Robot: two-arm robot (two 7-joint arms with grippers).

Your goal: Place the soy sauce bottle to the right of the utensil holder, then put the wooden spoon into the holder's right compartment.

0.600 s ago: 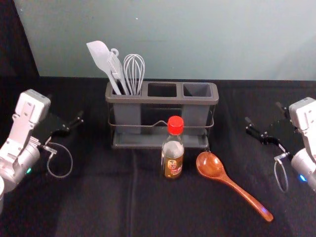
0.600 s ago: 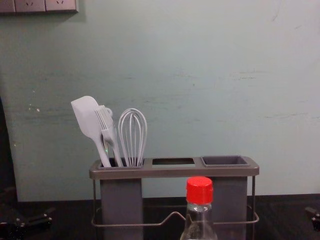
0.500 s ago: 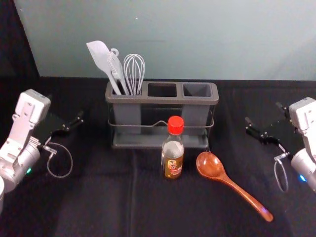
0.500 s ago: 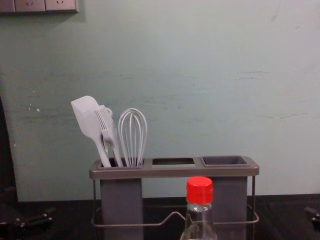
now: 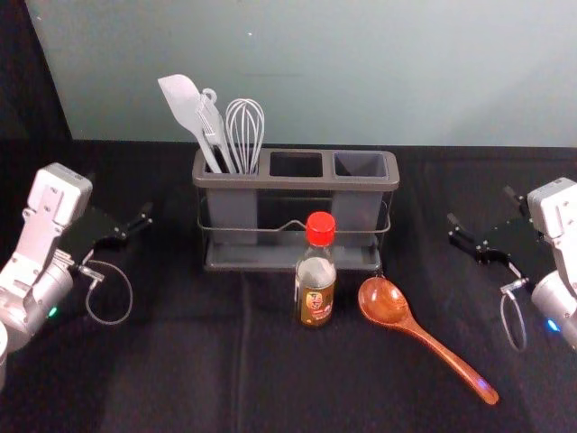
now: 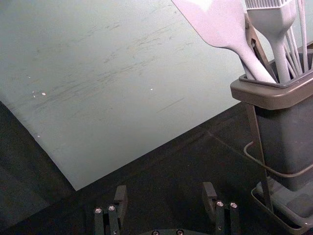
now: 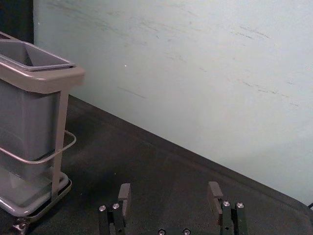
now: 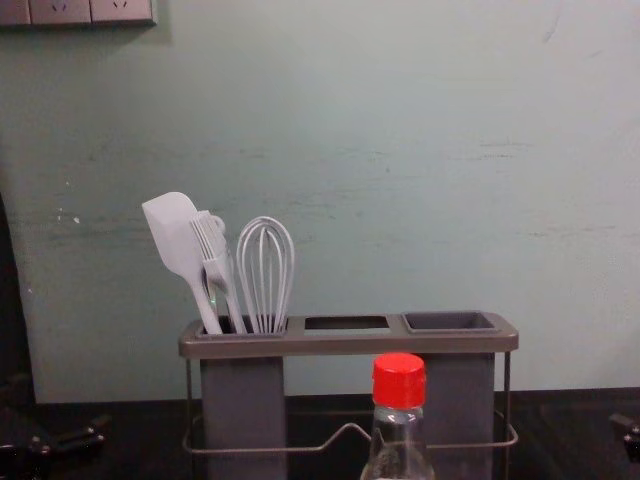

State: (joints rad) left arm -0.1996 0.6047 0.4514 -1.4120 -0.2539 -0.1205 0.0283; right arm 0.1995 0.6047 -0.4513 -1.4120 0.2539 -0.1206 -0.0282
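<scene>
Holder (image 5: 297, 183) unmoved, utensils (image 5: 184, 105) in left compartment (image 5: 233, 209)

Prob. lab: blk cloth (image 5: 180, 370), pale wall (image 5: 406, 72) w/ sockets (image 8: 62, 12).

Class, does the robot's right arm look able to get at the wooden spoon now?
Probably yes: the right gripper hangs open to the right, and the wooden spoon lies uncovered, its handle slanting that way. The soy sauce bottle stands left of the spoon, seemingly out of the way.
</scene>
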